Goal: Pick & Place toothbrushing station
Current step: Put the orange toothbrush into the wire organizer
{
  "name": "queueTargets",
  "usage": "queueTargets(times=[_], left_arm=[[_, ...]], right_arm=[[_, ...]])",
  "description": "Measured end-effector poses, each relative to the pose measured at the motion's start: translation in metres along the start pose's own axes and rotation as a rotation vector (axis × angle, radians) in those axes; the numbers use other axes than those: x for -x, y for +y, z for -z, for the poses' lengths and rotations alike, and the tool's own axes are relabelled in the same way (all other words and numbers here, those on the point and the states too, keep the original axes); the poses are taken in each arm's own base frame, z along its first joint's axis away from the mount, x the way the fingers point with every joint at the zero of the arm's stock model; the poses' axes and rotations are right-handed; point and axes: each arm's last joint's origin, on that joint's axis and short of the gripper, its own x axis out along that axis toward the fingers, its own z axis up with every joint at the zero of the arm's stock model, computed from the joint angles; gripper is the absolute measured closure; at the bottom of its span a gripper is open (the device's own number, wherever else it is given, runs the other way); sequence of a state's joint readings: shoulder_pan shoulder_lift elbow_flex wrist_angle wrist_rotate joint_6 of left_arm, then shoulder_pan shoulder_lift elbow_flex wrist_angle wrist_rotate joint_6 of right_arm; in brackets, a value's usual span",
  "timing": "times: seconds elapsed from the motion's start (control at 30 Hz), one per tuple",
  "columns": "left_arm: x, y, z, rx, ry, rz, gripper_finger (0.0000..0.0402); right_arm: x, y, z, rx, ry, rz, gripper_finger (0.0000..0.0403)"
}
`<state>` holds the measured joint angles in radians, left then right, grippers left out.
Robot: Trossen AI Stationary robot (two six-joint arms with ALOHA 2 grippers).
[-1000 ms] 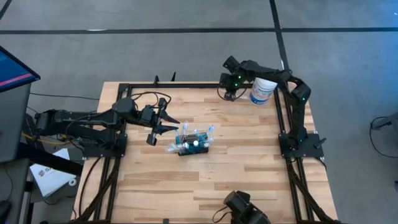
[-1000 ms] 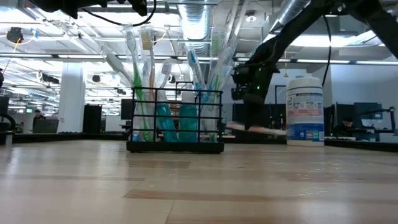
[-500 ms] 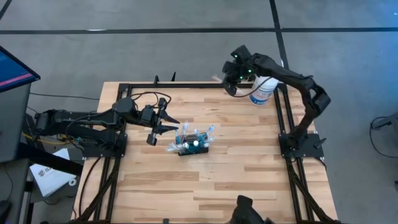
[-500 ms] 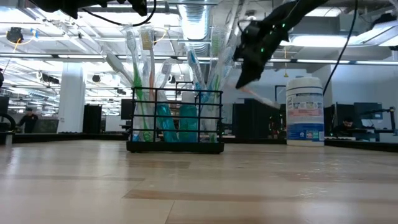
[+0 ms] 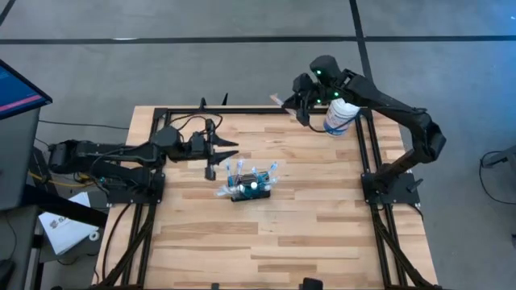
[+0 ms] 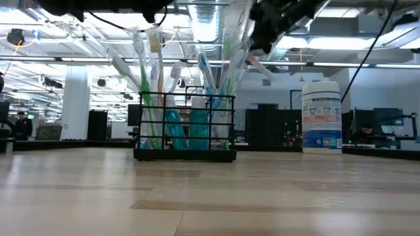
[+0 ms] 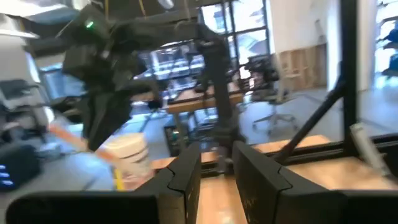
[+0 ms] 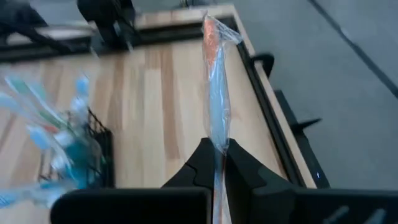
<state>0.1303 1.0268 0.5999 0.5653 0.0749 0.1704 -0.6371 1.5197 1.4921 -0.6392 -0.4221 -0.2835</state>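
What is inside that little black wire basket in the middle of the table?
The black wire holder holds several upright toothbrushes and teal tubes. The crowded brushes hide its floor and compartment dividers, so an exact count is not possible.

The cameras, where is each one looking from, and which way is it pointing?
High view: above the table, looking straight down; shows both arms, the black holder and the white canister.
Low view: at tabletop height, looking across into the room; holder close, right gripper up high.
Left wrist view: on the left arm, past its own fingers toward the right arm and canister.
Right wrist view: on the right arm, looking down its wrapped toothbrush at the table.
Every view but the left wrist view shows the holder.
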Motion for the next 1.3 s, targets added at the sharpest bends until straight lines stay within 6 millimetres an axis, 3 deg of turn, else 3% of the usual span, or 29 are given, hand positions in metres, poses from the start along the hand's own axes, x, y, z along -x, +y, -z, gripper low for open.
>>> queueTargets(times=[0.2, 0.37, 0.7, 0.9, 1.3], left_arm=[[-0.02, -0.002, 0.015, -0.225, 0.007, -0.101, 0.0315], [-0.039, -0.018, 0.013, -0.475, 0.076, -0.172, 0.0315], [-0.085, -0.065, 0.018, -1.29, 0.36, -0.242, 0.0315], [-0.112, -0.077, 0.022, -1.763, 0.602, -0.236, 0.0315], [-0.127, -0.076, 0.004, -1.896, 0.628, -0.258, 0.0315]], right_arm=[[0.01, 0.014, -0.012, -0.018, -0.077, -0.012, 0.0399], [0.014, 0.019, -0.015, -0.038, -0.11, -0.061, 0.04], [0.015, 0.02, -0.022, -0.101, -0.181, -0.151, 0.0399], [0.015, 0.024, -0.028, -0.134, -0.234, -0.261, 0.04], [0.009, 0.061, -0.044, -0.111, -0.296, -0.49, 0.0401]])
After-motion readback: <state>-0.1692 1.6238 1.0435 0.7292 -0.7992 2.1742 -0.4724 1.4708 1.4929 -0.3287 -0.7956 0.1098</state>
